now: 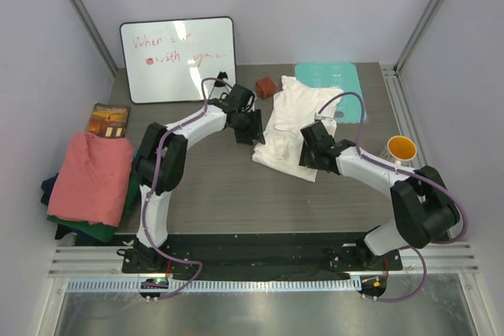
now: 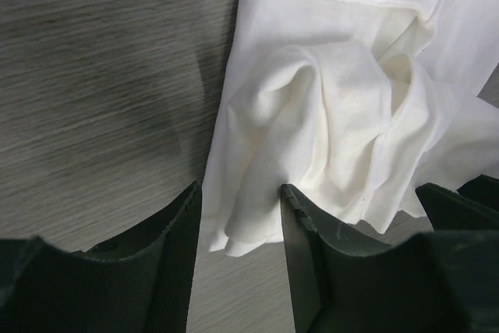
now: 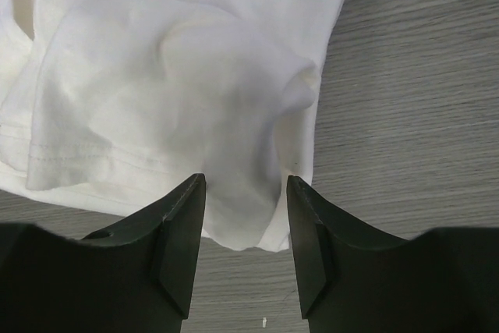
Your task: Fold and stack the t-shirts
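A large white t-shirt (image 1: 293,116) lies crumpled on the grey table, right of centre. My left gripper (image 1: 250,128) stands at its left edge, open, and a folded corner of the white t-shirt (image 2: 327,99) lies loose between the fingers of the left gripper (image 2: 241,190). My right gripper (image 1: 313,149) stands at the shirt's near right corner, open as well. In the right wrist view the hem corner of the white t-shirt (image 3: 156,76) reaches between the fingers of the right gripper (image 3: 245,181), unpinched. A salmon-pink t-shirt (image 1: 94,175) tops a pile with a dark green one (image 1: 87,230) and a navy one (image 1: 49,190) at the left edge.
A whiteboard (image 1: 177,59) leans at the back left. A teal mat (image 1: 335,76) lies under the white shirt's far end, with a small red-brown block (image 1: 268,86) beside it. An orange-lined cup (image 1: 400,149) stands at the right, and a brown book (image 1: 109,120) lies behind the pile.
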Tool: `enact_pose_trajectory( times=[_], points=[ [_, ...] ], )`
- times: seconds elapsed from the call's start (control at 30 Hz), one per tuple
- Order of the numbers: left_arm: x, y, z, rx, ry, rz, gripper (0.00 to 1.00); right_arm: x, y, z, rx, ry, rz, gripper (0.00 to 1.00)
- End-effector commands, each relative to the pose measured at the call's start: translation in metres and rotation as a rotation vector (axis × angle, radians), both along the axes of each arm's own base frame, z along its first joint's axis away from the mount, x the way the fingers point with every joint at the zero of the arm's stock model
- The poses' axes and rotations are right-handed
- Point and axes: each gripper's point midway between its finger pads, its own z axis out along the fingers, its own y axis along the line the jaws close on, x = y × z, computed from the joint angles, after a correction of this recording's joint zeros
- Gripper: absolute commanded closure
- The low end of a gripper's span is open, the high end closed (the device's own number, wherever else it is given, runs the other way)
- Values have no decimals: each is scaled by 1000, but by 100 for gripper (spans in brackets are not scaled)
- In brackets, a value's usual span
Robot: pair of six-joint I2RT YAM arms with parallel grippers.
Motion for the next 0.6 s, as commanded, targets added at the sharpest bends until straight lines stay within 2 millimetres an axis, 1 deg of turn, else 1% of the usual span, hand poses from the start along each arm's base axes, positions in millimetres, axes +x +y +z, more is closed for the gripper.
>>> enact_pose_trajectory(
  times=[0.0, 0.03, 0.07, 0.13, 0.17, 0.2, 0.27, 0.3, 0.43, 0.53, 0.57],
  points=[
    [-2, -7, 15, -68, -20, -7, 57, 4, 7, -7, 32, 2, 0, 50],
    [-2, -8, 15, -72, -22, -7, 60, 5, 8, -9, 34, 6, 1, 53],
    [-2, -8, 17, -76, -24, -6, 67, 5, 8, -12, 32, 13, 2, 54],
    [-3, -7, 16, -77, -23, -6, 75, 4, 9, -15, 30, 20, 9, 59],
    [-5, -7, 15, -78, -19, -8, 86, 4, 9, -16, 29, 24, 7, 62],
    [-5, -7, 16, -80, -20, -9, 92, 4, 9, -16, 31, 25, 8, 68],
    [-6, -6, 16, -77, -20, -9, 100, 4, 9, -15, 38, 20, 4, 74],
    [-6, -6, 16, -75, -22, -9, 100, 4, 10, -12, 47, 12, 4, 77],
    [-5, -5, 21, -76, -33, -13, 100, 5, 12, 1, 68, -17, 5, 77],
    [-1, -8, 32, -82, -49, -20, 100, 9, 13, 13, 76, -41, 1, 77],
    [4, -11, 41, -93, -66, -23, 100, 12, 12, 17, 74, -49, -3, 77]
  ],
)
